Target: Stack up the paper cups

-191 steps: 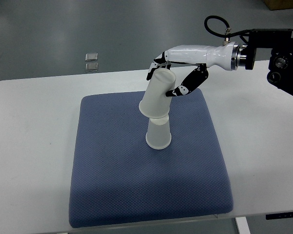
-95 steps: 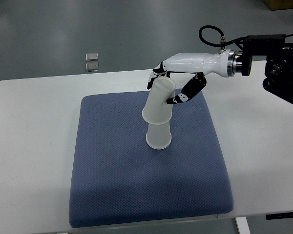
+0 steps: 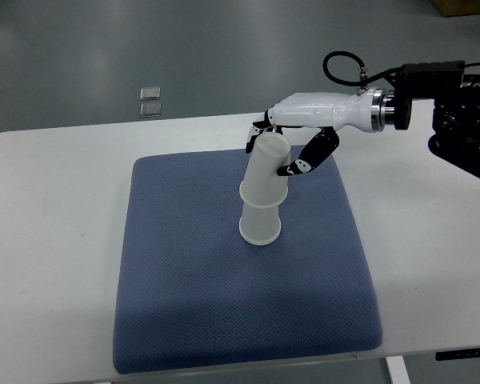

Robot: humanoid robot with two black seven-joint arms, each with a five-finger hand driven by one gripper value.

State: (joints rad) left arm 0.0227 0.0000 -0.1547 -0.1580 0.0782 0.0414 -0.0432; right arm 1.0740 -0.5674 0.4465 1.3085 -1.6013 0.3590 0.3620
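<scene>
I have the right hand [image 3: 282,150] clamped on the upper paper cup [image 3: 266,169], fingers on its far side and thumb on the near side, up by its closed end. That cup is mouth-down and tilted, its mouth already over the top of the lower paper cup [image 3: 260,224], which stands upside down near the middle of the blue mat [image 3: 184,280]. To seat it well I judge I should bring the held cup upright so its axis lines up with the lower one, then press straight down with a light squeeze; too firm a grip could crush the thin wall, and a sideways push could tip the bottom cup, which nothing steadies. I would let go only once the rims sit level

The mat lies on the white tabletop [image 3: 48,208], with nothing else on it near the cups. Two small square objects [image 3: 150,101] lie on the floor beyond the tabletop, well apart from the work. The left arm is out of sight, and nothing blocks the descent
</scene>
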